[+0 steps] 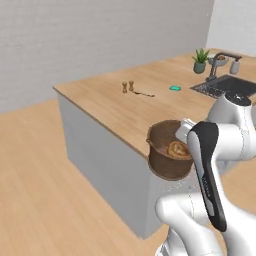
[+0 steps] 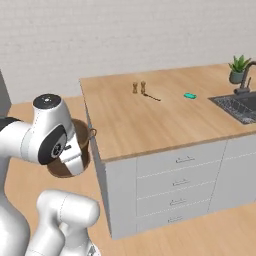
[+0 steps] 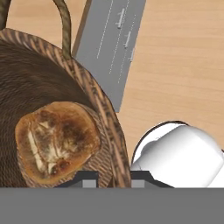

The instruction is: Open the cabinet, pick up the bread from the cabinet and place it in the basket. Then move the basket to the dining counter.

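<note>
The dining counter [image 1: 115, 100], a broad pale wooden surface on a grey drawer base, carries a sink [image 1: 227, 86], a potted plant [image 1: 200, 61], two small mills [image 1: 127, 87] and a teal object [image 1: 174, 88]. The basket [image 1: 167, 152] hangs in the air just beside the surface's near corner, above the wooden floor, carried by the gripper [image 3: 113, 177]. In the hand view the jaws straddle the basket's woven rim, one dark tip on each side, clenched on it as far as the view shows. The hoop handle [image 3: 65, 26] rises at the far edge. The bread [image 3: 56, 141] lies on the basket's bottom, golden-brown.
</note>
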You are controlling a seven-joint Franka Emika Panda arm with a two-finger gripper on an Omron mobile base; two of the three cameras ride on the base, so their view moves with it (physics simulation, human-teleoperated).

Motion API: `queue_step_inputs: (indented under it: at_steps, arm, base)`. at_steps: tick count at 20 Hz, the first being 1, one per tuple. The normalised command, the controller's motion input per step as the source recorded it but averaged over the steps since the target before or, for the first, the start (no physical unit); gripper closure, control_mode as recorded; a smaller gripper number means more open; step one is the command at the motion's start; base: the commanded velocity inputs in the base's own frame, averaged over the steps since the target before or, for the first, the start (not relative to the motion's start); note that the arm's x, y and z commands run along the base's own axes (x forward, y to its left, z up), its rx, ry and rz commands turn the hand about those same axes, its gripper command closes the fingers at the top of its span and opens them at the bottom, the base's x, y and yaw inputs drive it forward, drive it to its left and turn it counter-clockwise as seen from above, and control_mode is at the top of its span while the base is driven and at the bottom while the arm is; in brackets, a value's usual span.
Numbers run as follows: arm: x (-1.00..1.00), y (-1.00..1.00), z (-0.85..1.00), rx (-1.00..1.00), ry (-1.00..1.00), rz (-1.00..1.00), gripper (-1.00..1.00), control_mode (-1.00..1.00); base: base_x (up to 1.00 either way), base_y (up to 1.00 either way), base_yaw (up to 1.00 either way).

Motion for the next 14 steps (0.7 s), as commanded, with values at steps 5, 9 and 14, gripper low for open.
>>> queue_step_inputs:
  at_steps: [5,9,14]
  arm:
    - [0.00,0.00,0.00,0.00,0.00,0.00,1.00,1.00]
    - [0.00,0.00,0.00,0.00,0.00,0.00,1.00,1.00]
    - [0.00,0.00,0.00,0.00,0.00,0.00,1.00,1.00]
  base:
    - [0.22,1.00,-0.18]
    - [0.82,0.95,-0.34]
    - [0.74,0.65,-0.60]
